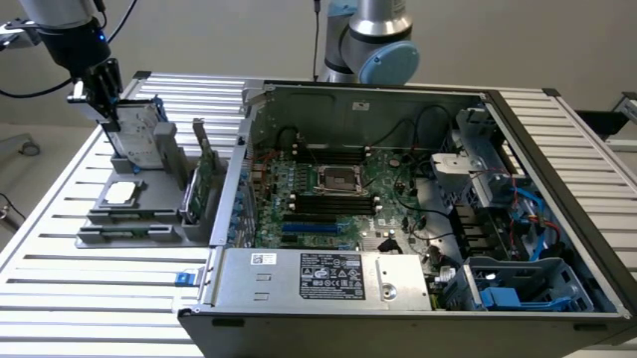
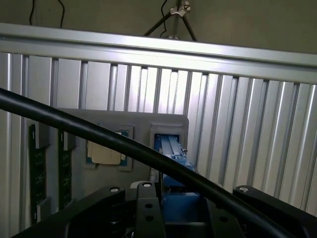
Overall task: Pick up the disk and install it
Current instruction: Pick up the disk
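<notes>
disk (image 1: 137,138) stood upright in grey holder (image 1: 130,224), top edge pinched by gripper (image 1: 104,108), silver chip (image 1: 121,193) laid in its recess, open computer case (image 1: 378,104) set beside

Silver arm (image 1: 377,16) (blue joint cap (image 1: 391,64))

No legible text in either view. Black label (image 1: 333,276) with white print on the power supply (image 1: 268,287) of the open computer case (image 1: 398,335): characters too small to read. Small white sticker (image 1: 262,259) beside it: unreadable. Face of the disk (image 1: 139,138): no print resolvable.
</notes>
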